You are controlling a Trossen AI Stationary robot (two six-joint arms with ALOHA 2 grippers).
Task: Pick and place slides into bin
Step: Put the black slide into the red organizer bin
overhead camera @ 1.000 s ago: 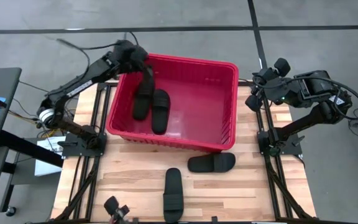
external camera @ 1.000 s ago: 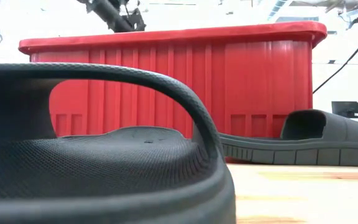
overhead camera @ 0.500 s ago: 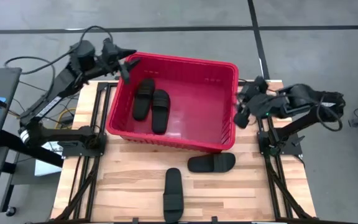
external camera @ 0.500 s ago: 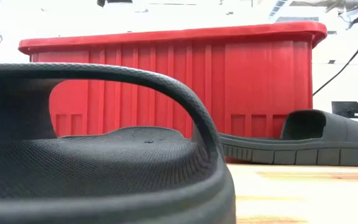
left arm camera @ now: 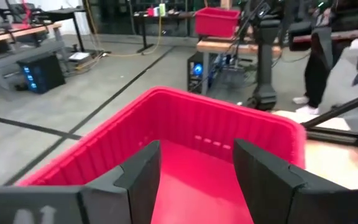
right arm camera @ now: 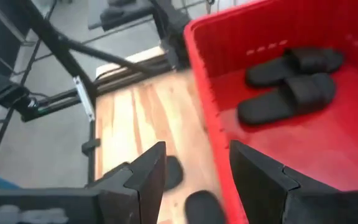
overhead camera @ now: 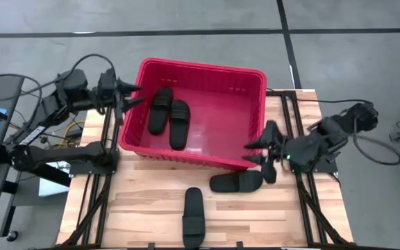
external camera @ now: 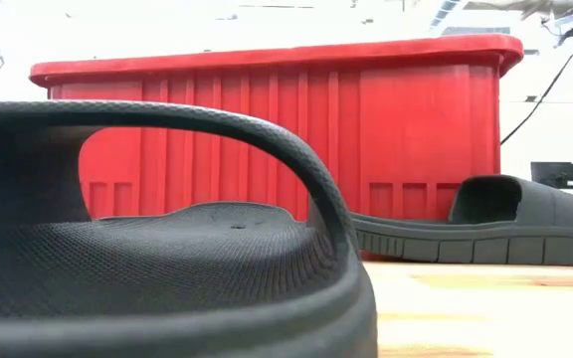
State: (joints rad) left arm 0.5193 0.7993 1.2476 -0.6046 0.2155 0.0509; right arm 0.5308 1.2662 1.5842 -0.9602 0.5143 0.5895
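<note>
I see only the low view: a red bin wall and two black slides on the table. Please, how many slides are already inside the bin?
Observer: Two slides lie side by side on the floor of the bin, toward its left end.
Operator: Where is the right gripper?
Observer: The right gripper is beside the bin's right front corner, over the slide near the bin, jaws open and empty.
Operator: And the left one?
Observer: The left gripper is outside the bin's left wall, open, holding nothing.

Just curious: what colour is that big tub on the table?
The tub is red, clearest in the high view.
</note>
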